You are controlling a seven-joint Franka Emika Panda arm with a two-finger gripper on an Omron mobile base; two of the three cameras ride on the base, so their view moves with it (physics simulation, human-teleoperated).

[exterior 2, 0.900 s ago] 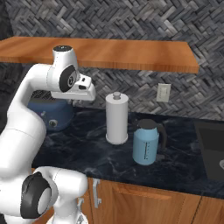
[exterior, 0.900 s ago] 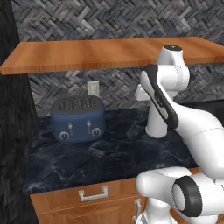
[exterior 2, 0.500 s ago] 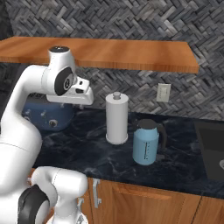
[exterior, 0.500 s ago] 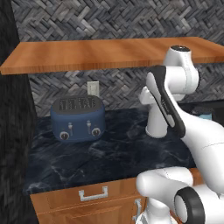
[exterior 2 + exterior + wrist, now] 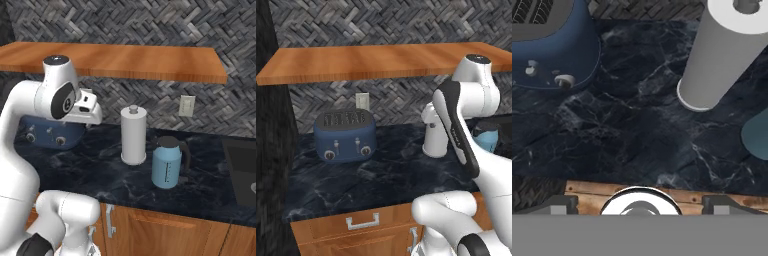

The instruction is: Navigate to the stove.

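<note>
Where the stove stands I cannot tell from here. In front of the robot runs a bench (image 5: 381,175) of dark blue-black marble with pale veins, over wooden cabinets with a metal drawer handle (image 5: 362,221). A long wooden shelf (image 5: 371,60) hangs above it, against a wall of grey herringbone-woven tile (image 5: 356,20).

At the left end of the bench sits a rounded blue toaster (image 5: 345,136) with a grey slotted top and two small dials on its front, a white wall outlet (image 5: 361,101) just behind it. Further right stands an upright white paper towel roll (image 5: 133,135) on a round base with a knob on top. Just beside the roll is a pale blue kettle (image 5: 167,162) with a dark lid and handle.

The right base view adds a dark sink (image 5: 242,165) sunk into the bench at the far right and a second outlet (image 5: 186,105) above the kettle. In the left base view the arm covers most of the kettle.

The hand view looks straight down on the marble between toaster and roll. The pincer (image 5: 640,207) has its two dark tips set wide apart at the bottom, with nothing held between them.
</note>
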